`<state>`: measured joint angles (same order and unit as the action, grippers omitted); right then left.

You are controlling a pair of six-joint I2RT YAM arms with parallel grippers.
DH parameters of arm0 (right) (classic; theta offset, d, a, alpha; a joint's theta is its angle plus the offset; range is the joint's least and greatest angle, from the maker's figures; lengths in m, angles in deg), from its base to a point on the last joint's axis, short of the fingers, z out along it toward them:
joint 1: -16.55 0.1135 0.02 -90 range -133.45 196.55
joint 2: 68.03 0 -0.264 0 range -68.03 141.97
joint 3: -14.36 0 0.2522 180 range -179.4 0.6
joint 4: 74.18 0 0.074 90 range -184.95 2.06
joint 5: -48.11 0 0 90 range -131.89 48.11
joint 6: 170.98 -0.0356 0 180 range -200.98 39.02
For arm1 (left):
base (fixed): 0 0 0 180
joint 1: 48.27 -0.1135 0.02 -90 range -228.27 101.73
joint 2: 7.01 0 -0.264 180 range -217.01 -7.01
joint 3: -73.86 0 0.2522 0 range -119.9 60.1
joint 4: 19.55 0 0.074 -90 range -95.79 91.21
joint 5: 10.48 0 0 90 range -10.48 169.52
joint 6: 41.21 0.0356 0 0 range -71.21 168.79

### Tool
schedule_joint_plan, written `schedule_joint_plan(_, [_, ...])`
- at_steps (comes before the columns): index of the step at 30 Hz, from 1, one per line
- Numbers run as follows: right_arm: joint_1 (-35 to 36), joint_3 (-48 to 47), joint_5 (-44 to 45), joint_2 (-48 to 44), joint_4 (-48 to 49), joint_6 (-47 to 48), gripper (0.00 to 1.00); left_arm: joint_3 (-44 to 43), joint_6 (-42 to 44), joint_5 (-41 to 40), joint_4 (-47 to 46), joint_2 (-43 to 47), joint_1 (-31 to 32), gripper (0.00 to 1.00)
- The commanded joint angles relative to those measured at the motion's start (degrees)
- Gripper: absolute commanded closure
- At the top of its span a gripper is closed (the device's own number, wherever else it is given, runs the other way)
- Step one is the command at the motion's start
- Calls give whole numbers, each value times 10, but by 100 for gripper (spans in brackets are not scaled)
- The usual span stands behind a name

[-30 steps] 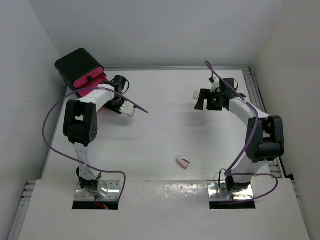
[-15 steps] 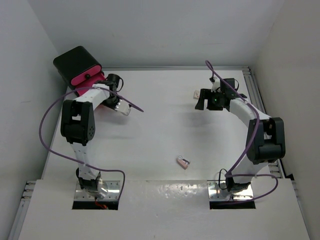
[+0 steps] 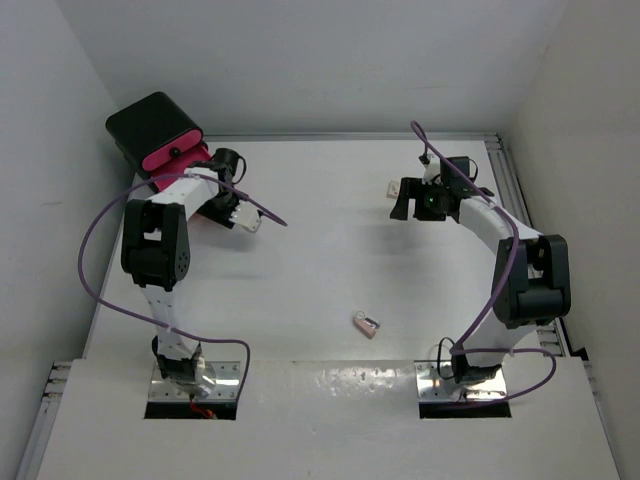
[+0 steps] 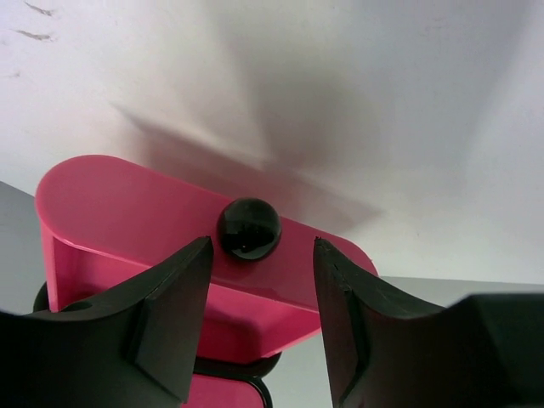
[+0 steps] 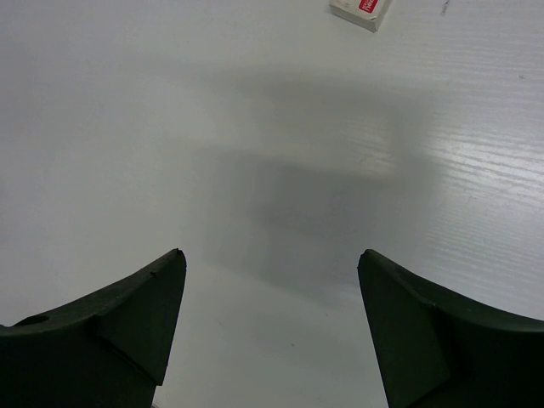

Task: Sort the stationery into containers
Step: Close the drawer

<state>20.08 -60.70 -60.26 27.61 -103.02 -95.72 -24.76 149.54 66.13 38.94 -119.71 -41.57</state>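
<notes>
Top external: black cabinet at the far left corner of the table, a pink drawer jutting from its front, the left gripper just before it. The right gripper is at far right, beside a white eraser. A pinkish eraser block lies alone at near centre. Left wrist: gripper released, fingers spread either side of the drawer's black knob, not clamping it. Right wrist: gripper released over bare table, the white eraser beyond its tips, well apart.
</notes>
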Motion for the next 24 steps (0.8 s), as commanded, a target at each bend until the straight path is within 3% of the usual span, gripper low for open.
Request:
schedule_joint_plan(1, [3, -6, 1, -13, 13, 8, 19, 6, 23, 17, -19, -8, -8, 43])
schedule_joint_plan(14, [3, -17, 6, -6, 9, 12, 19, -30, 45, -4, -24, -60, -28, 48])
schedule_joint_plan(19, [2, -21, 6, 0, 10, 10, 20, -51, 54, 15, -12, -55, -34, 72])
schedule_joint_plan(24, [3, -26, 6, 7, 12, 9, 20, -52, 73, 32, -4, -28, -34, 83])
